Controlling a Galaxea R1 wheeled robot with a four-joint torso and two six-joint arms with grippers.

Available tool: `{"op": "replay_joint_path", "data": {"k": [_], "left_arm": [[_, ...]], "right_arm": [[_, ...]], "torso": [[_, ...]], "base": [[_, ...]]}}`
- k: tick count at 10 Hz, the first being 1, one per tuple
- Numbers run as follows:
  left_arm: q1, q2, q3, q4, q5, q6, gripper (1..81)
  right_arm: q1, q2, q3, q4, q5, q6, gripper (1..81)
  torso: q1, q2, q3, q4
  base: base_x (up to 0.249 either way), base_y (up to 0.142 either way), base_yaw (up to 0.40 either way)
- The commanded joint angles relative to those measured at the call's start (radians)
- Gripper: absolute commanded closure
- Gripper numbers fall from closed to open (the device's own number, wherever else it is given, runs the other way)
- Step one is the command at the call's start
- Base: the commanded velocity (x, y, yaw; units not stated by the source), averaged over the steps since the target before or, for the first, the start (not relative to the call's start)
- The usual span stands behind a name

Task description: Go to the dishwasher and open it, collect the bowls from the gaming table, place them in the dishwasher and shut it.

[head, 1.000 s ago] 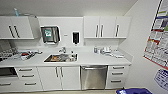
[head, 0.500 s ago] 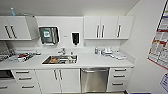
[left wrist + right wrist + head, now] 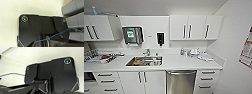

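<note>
The dishwasher (image 3: pixel 181 82) is straight ahead in the head view, built in under the white counter (image 3: pixel 189 64) to the right of the sink (image 3: pixel 144 61). Its brushed steel door is shut, and the bar handle (image 3: pixel 181 72) runs along its top edge. The bowls and the gaming table are out of view. Each wrist view shows my own dark plate over a pale surface.
White cabinet doors (image 3: pixel 142 81) stand left of the dishwasher and a stack of drawers (image 3: pixel 207 79) right of it. A side wall with a poster (image 3: pixel 246 53) closes the right. A dish rack (image 3: pixel 97 56) and small items (image 3: pixel 194 53) sit on the counter.
The whole head view has grown and shifted. The camera has come nearer to the counter and the dishwasher. Nothing in the kitchen has moved.
</note>
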Motion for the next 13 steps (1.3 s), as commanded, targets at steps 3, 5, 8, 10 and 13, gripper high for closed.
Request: {"op": "replay_joint_path", "data": {"k": [3, 5, 8, 10, 13], "left_arm": [[-0.053, -0.019, 0.01, 0.004, 0.049, 0.004, 1.0], [-0.053, -0.021, 0.01, 0.004, 0.049, 0.004, 1.0], [-0.053, -0.019, 0.01, 0.005, 0.049, 0.004, 1.0], [-0.053, -0.019, 0.01, 0.005, 0.049, 0.004, 1.0], [-0.053, -0.019, 0.01, 0.007, 0.049, 0.004, 1.0]], "right_arm": [[0.052, -0.021, 0.015, 0.007, -0.053, -0.003, 1.0], [0.051, -0.019, 0.015, 0.007, -0.053, -0.003, 1.0], [0.052, -0.018, 0.015, 0.01, -0.053, -0.002, 1.0], [0.052, -0.018, 0.015, 0.01, -0.053, -0.002, 1.0], [0.051, -0.016, 0.015, 0.01, -0.053, -0.002, 1.0]], "torso": [[0.001, 0.0, 0.0, 0.0], [0.002, 0.001, 0.0, 0.0], [0.001, -0.001, 0.0, 0.0], [0.001, 0.0, 0.0, 0.0], [0.001, 0.0, 0.0, 0.0]], "base": [[0.15, 0.023, 0.0], [0.149, 0.0, 0.0], [0.149, 0.0, 0.0], [0.15, 0.0, 0.0], [0.149, 0.0, 0.0]]}}
